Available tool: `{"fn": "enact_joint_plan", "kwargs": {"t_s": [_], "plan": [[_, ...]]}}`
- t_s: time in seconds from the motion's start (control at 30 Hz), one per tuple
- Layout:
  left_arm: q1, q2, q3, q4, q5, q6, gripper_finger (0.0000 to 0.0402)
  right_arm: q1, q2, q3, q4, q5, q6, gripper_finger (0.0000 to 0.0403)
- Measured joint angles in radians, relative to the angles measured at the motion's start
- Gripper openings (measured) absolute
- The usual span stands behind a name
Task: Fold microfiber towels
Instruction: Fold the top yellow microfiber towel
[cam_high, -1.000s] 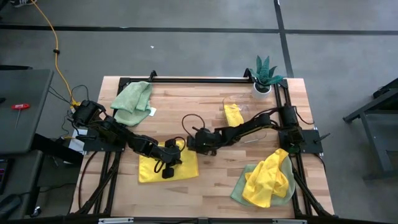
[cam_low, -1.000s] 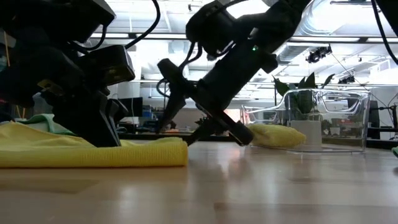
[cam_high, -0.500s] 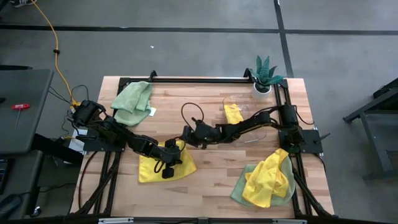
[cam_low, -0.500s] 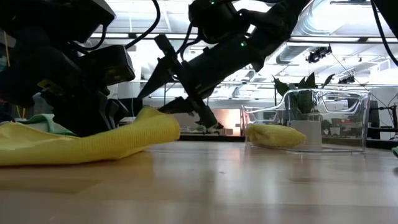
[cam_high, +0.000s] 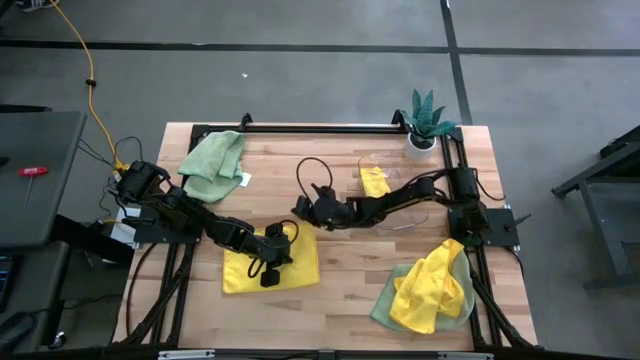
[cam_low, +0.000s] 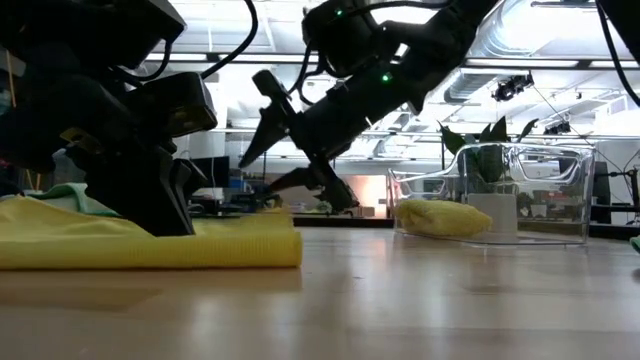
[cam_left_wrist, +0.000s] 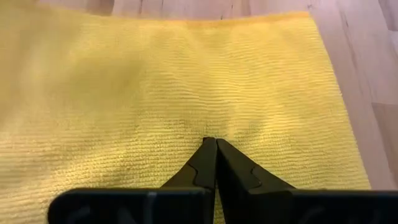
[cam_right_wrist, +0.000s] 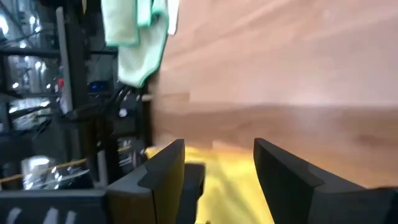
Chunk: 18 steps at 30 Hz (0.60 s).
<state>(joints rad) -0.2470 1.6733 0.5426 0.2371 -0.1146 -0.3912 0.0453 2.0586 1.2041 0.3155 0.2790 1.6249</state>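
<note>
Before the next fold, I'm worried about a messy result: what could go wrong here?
The shut left gripper presses the yellow towel down; dragging it could bunch the fold. The open right gripper hangs above the towel's edge, close to the left arm, so coming back down might bump it or snag the edge.

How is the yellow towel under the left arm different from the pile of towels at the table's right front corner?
The yellow towel lies flat and smooth, a neat rectangle; the pile is crumpled and heaped. The flat towel is all yellow; the pile has yellow cloth on top of pale green. The shut left gripper presses on the flat towel; nothing touches the pile, and the open right gripper hangs above the table's middle. Both rest on the wooden table.
</note>
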Motion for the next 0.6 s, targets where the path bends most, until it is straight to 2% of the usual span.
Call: {"fn": "enact_joint_plan", "kwargs": {"t_s": [0.13, 0.27, 0.37, 0.47, 0.6], "plan": [[0.000, 0.000, 0.000, 0.000, 0.000, -0.001, 0.0000, -0.012, -0.001, 0.000, 0.000, 0.001, -0.049, 0.0183], [0.000, 0.000, 0.000, 0.000, 0.000, -0.012, 0.0000, -0.030, -0.043, 0.000, -0.020, -0.018, -0.194, 0.0183], [0.000, -0.001, 0.000, 0.000, 0.000, -0.016, 0.0000, -0.049, -0.097, 0.001, -0.148, -0.036, -0.296, 0.0183], [0.000, -0.011, 0.003, -0.001, 0.001, 0.005, 0.0000, -0.067, -0.144, 0.001, -0.316, -0.051, -0.324, 0.0183], [0.011, -0.034, 0.025, -0.036, 0.017, 0.032, 0.0000, -0.079, -0.180, 0.001, -0.390, -0.069, -0.424, 0.0183]]}}
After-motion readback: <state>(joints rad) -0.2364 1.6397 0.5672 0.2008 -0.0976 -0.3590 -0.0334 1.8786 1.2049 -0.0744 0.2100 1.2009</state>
